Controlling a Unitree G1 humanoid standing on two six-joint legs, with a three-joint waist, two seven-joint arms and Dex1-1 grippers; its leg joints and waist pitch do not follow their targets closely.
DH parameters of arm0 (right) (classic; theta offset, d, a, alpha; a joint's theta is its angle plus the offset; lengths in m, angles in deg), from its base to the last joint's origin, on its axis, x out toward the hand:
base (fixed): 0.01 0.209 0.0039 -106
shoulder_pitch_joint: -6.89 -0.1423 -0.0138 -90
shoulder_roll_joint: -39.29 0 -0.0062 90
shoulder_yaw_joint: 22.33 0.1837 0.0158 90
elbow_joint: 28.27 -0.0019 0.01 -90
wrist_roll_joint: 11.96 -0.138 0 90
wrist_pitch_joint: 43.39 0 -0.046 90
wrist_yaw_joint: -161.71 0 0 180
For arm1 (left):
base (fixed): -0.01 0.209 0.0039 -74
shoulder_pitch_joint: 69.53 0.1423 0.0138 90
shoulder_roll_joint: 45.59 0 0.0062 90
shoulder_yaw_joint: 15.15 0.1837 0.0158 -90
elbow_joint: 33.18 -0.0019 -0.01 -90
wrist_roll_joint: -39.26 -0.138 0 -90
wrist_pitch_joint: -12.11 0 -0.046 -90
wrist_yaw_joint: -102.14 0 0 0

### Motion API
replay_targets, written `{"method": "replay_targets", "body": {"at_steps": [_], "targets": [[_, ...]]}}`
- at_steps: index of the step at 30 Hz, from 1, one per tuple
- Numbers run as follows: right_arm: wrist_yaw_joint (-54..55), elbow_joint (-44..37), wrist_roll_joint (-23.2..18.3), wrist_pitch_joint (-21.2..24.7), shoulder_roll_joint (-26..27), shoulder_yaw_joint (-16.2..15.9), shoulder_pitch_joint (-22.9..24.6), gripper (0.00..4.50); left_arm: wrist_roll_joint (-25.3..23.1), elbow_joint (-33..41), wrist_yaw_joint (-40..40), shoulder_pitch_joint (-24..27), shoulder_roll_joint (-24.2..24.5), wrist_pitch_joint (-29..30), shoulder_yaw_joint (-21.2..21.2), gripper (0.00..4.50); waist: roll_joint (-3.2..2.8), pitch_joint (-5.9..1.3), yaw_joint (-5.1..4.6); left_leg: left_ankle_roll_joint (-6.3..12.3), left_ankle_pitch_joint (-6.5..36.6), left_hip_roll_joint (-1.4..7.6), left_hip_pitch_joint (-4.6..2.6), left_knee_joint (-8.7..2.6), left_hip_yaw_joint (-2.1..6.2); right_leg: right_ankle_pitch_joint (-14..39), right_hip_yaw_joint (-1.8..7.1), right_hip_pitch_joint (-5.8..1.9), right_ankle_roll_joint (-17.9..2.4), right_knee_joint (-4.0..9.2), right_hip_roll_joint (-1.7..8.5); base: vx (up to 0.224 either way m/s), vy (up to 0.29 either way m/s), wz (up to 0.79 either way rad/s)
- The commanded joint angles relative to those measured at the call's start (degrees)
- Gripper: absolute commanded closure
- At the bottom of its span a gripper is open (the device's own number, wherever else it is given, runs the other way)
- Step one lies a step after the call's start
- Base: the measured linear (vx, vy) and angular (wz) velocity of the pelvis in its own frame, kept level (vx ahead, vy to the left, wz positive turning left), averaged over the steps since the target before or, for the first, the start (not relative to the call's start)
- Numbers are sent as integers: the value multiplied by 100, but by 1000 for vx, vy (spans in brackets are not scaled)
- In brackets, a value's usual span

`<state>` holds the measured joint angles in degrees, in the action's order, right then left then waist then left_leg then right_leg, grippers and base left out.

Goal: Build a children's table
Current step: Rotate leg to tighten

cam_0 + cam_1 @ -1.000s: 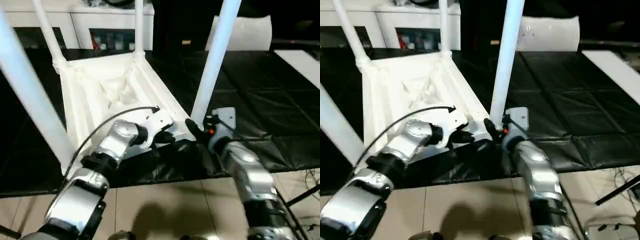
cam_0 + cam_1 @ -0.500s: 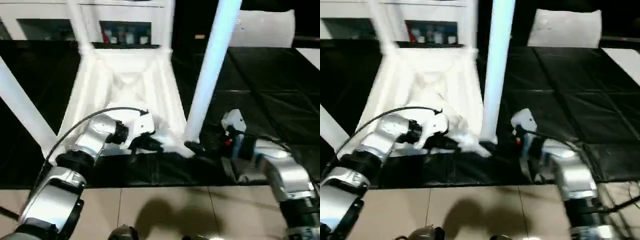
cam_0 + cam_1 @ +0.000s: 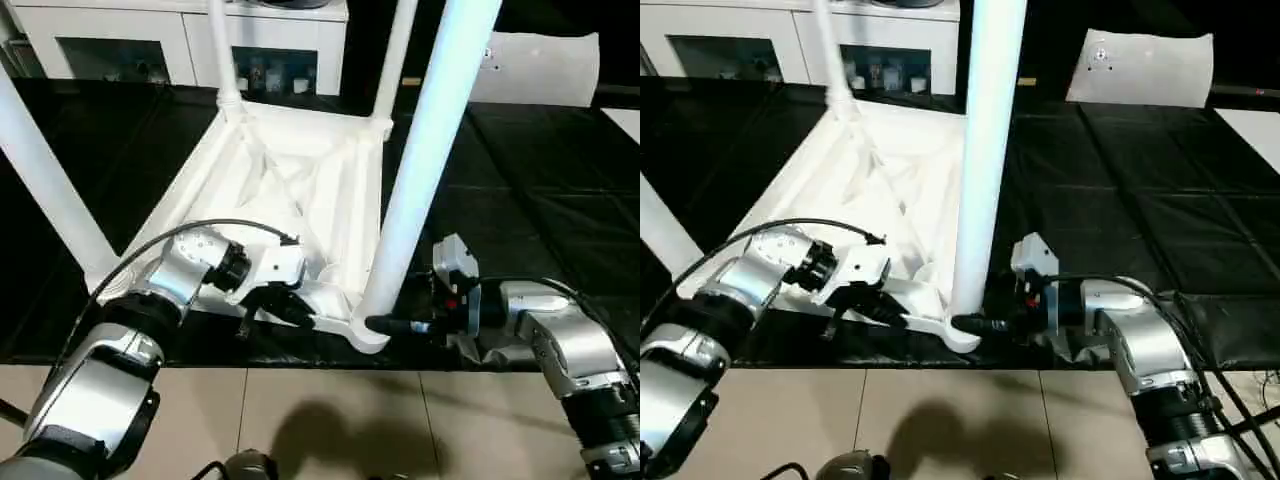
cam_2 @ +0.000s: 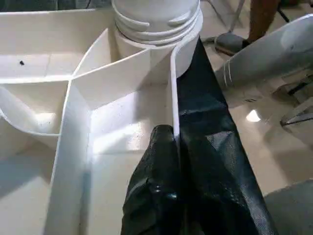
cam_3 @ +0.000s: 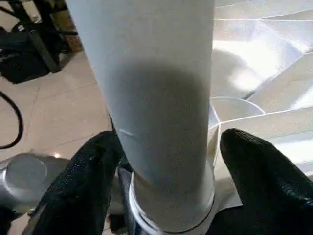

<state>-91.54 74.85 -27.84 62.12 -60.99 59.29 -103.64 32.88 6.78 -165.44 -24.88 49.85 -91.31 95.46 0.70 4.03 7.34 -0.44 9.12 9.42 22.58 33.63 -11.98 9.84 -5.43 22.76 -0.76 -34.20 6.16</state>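
from the head view, the upturned tabletop point(image 3: 300, 200) lies on the black mat, and the right gripper point(image 3: 385, 325) reaches the base of the near leg point(image 3: 425, 170). in the left wrist view, the left gripper point(image 4: 168, 147) pinches the rim point(image 4: 173, 93) just short of the corner socket point(image 4: 156, 29), probably to steady the top. in the right wrist view, the fingers point(image 5: 90, 176) stand apart either side of the leg where it enters the socket, likely to twist it tight; contact isn't clear.

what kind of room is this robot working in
Probably an indoor lab or demo room rather than a home: black mats cover the work surface, white glass-door cabinets line the back wall, and beige floor tiles show in front with cables lying on them.
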Motion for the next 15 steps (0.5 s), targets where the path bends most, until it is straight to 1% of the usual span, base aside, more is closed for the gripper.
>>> {"method": "replay_targets", "body": {"at_steps": [1,5,8,9,10,11,13,14,15], "targets": [[-110,80,-21,-69,-61,-48,-140,130,-98,32,-335,-160,-55,-195,219,450,2,-434,-37,-29,1664,480,-214,-431,204,1236,339,-209,-1339,370,441,0,0,0],[-186,167,-15,-86,-31,-98,-228,162,-104,-39,-364,-192,-62,-245,246,450,4,-441,-18,42,1515,483,-211,-418,197,1000,336,-214,-1414,330,427,0,0,0],[-255,208,-26,-95,-34,-125,-266,179,-117,-102,-372,-212,-71,-285,263,450,9,-437,18,64,1508,483,-214,-406,189,1064,338,-210,-1403,340,435,0,0,0],[-270,217,-30,-98,-37,-131,-272,204,-122,-117,-373,-217,-74,-295,263,450,12,-437,22,62,1503,482,-211,-406,191,1069,337,-213,-1398,337,436,0,0,0],[-273,220,-30,-99,-37,-133,-274,204,-123,-120,-373,-217,-73,-297,263,450,8,-437,26,60,1505,483,-213,-408,192,1087,336,-213,-1392,340,435,0,0,0],[-312,272,-32,-119,-35,-156,-311,211,-139,-165,-375,-230,-73,-328,265,450,17,-429,21,32,1584,486,-211,-420,200,1222,331,-212,-1360,351,433,0,0,0],[-333,281,-34,-115,-35,-170,-326,218,-145,-176,-374,-231,-71,-337,266,450,15,-424,17,-4,1640,489,-215,-424,206,1321,332,-209,-1340,358,440,0,0,0],[-347,282,-40,-107,-35,-184,-336,239,-148,-179,-377,-229,-68,-338,267,450,18,-420,17,-18,1670,491,-216,-427,207,1370,335,-206,-1328,363,442,0,0,0],[-355,280,-44,-100,-35,-196,-341,243,-151,-180,-374,-225,-62,-340,267,450,21,-423,18,-24,1670,494,-219,-428,207,1386,335,-205,-1321,365,443,0,0,0]]}}
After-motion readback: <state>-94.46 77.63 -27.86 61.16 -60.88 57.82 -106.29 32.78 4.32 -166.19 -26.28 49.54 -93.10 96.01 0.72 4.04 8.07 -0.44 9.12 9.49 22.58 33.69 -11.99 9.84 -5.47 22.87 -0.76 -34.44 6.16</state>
